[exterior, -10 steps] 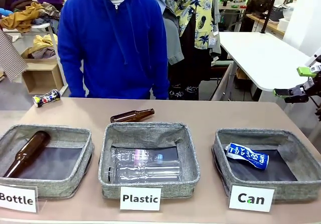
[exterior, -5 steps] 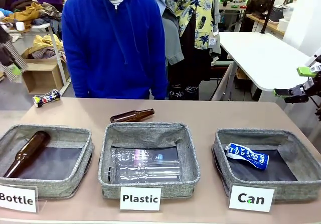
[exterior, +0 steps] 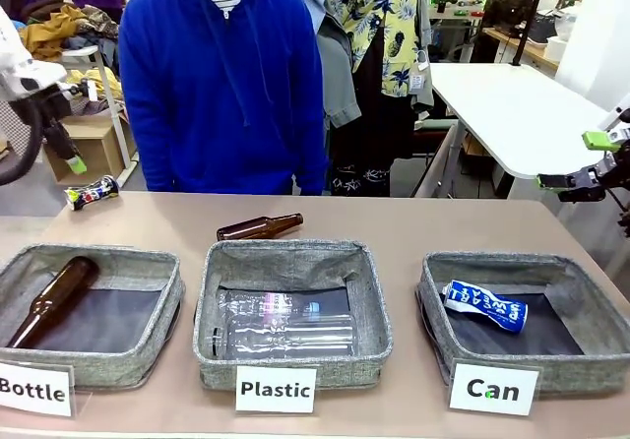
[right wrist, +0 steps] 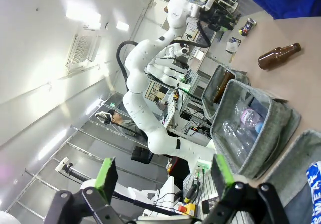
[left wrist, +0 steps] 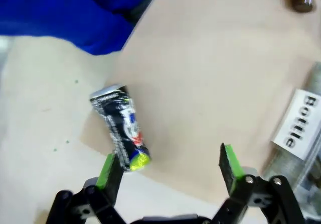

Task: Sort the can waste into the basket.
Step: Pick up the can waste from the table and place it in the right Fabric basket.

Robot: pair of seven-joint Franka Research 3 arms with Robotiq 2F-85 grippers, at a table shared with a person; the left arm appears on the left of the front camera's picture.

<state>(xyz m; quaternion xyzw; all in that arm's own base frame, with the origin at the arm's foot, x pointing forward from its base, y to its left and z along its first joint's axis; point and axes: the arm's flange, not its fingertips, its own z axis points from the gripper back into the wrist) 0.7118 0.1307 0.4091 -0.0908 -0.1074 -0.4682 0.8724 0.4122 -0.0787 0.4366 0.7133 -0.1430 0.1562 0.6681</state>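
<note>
The dark can [exterior: 91, 193] with colourful print lies on its side at the table's far left corner. My left gripper [exterior: 64, 154] hangs open just above and left of it. In the left wrist view the dark can [left wrist: 120, 128] lies close ahead of the left finger, with the open gripper [left wrist: 170, 163] offset beside it. The dented blue-and-white can [exterior: 484, 306] lies inside the Can basket [exterior: 522, 262] at the right. My right gripper [exterior: 579, 160] stands open off the table's right edge, holding nothing; in its own view the gripper [right wrist: 163, 176] is also open.
A brown bottle [exterior: 260, 226] lies on the table behind the Plastic basket [exterior: 292, 254], which holds clear bottles. The Bottle basket [exterior: 118, 259] at the left holds another brown bottle. A person in a blue hoodie [exterior: 224, 85] stands at the far side.
My left arm has swung into the front view from the left edge and come down towards the dark can. The right gripper and all cans have stayed put.
</note>
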